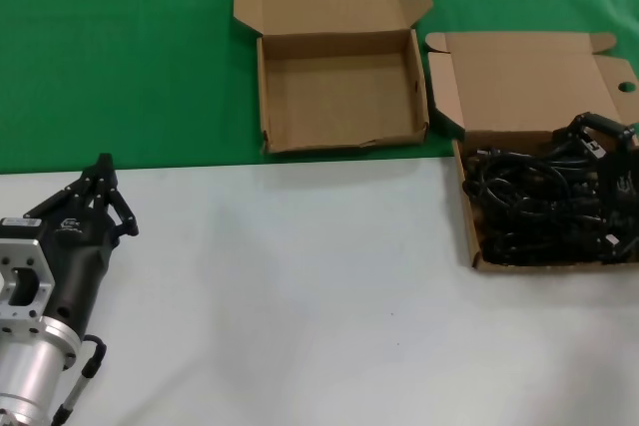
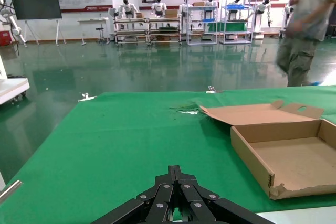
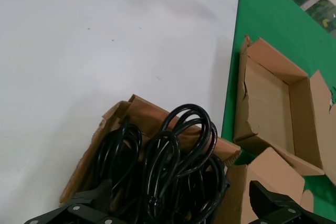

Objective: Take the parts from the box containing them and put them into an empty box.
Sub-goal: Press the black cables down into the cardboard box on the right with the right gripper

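Note:
The parts, coiled black cables (image 1: 544, 202), fill the brown box containing them (image 1: 477, 258) at the right, on the white table. Its tall lid (image 1: 519, 77) lies open behind it. My right gripper (image 1: 602, 147) is low over the far right side of the pile. In the right wrist view it (image 3: 178, 203) is open, with one finger (image 3: 86, 205) on either side of the cable loops (image 3: 178, 150). The empty box (image 1: 339, 97) sits open on the green cloth, left of the full box, and also shows in the right wrist view (image 3: 265, 103). My left gripper (image 1: 100, 177) is shut and parked at the near left.
The white table (image 1: 300, 286) spans the front and the green cloth (image 1: 120, 47) covers the back. The left wrist view shows the shut left gripper (image 2: 176, 174), the empty box (image 2: 286, 153) and a person (image 2: 304, 24) walking behind the table.

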You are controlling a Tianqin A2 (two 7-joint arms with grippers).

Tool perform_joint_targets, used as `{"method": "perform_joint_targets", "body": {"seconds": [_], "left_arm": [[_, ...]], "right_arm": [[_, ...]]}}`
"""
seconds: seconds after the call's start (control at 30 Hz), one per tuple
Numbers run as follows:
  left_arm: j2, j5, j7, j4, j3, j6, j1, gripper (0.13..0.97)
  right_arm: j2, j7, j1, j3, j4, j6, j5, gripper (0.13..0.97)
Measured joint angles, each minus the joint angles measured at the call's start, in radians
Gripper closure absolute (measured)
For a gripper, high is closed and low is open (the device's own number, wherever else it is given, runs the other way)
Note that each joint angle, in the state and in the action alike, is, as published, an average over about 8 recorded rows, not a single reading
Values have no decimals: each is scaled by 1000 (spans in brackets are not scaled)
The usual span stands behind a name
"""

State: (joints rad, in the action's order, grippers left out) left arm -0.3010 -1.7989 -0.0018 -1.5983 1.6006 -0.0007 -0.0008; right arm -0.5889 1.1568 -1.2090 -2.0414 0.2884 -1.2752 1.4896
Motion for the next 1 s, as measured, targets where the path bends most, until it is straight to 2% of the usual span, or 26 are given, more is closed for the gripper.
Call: {"method": "perform_joint_targets", "body": {"seconds": [0.3, 0.43, 0.7, 0.73, 1.0], "left_arm": [[0, 0, 0, 0, 0, 0, 0, 958], [0, 0, 0, 0, 0, 0, 0, 958], [0, 0, 0, 0, 0, 0, 0, 958], [0, 0, 0, 0, 0, 0, 0, 958], [0, 0, 0, 0, 0, 0, 0, 958]], "right_arm": [[44, 87, -58, 4, -155, 40, -20, 276], [55, 108, -72, 8, -195, 57, -27, 276], [63, 120, -82, 19, -220, 70, -34, 448], [63, 120, -81, 20, -221, 70, -35, 448], [60, 117, -76, 28, -219, 68, -40, 665]]}}
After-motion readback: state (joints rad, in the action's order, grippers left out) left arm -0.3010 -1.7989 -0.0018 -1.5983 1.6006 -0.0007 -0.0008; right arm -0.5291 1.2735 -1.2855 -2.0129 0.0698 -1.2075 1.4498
